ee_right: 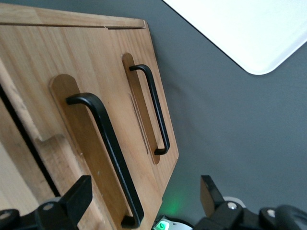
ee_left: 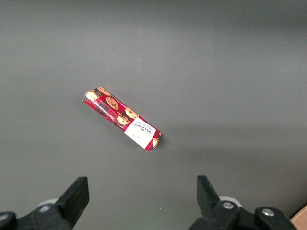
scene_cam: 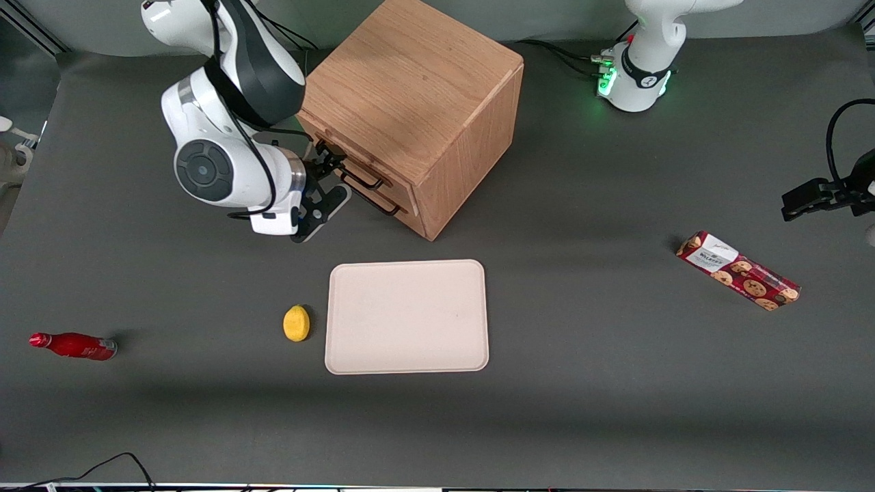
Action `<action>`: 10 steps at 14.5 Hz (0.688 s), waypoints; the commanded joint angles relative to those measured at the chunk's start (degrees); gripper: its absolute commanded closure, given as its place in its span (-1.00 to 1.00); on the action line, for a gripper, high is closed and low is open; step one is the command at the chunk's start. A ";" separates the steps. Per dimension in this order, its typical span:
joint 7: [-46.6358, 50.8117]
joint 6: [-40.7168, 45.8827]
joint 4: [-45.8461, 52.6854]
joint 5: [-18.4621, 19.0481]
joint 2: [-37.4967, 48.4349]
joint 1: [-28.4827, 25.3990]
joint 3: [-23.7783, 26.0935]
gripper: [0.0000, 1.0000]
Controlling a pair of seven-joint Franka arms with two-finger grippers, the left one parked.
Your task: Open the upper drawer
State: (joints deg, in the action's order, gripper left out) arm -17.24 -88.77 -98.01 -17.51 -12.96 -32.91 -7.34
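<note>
The wooden cabinet [scene_cam: 410, 89] stands on the table with its two drawer fronts turned toward the working arm. The upper drawer [ee_right: 81, 139] carries a thin black bar handle [ee_right: 103, 143] [scene_cam: 361, 179]. Below it sits the lower drawer's like handle [ee_right: 154, 108]. My right gripper [scene_cam: 335, 179] [ee_right: 146, 203] is open right in front of the upper drawer. Its fingers [ee_right: 79, 196] stand on either side of one end of the upper handle and do not grip it. A dark gap runs along the upper drawer's top edge.
A pale tray [scene_cam: 407, 316] lies nearer the front camera than the cabinet, with a yellow lemon [scene_cam: 296, 322] beside it. A red bottle [scene_cam: 74, 346] lies at the working arm's end. A cookie box [scene_cam: 738, 270] [ee_left: 122, 119] lies toward the parked arm's end.
</note>
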 commanded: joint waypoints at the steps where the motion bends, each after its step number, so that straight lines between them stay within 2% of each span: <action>1: -1.48 -3.24 -2.53 -1.47 0.22 0.74 1.54 -1.00; 10: -3.76 -6.15 -5.70 -1.56 -0.22 0.83 2.68 -1.00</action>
State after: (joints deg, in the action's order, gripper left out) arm -18.71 -93.86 -102.80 -17.53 -13.45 -32.91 -5.25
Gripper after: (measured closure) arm 0.000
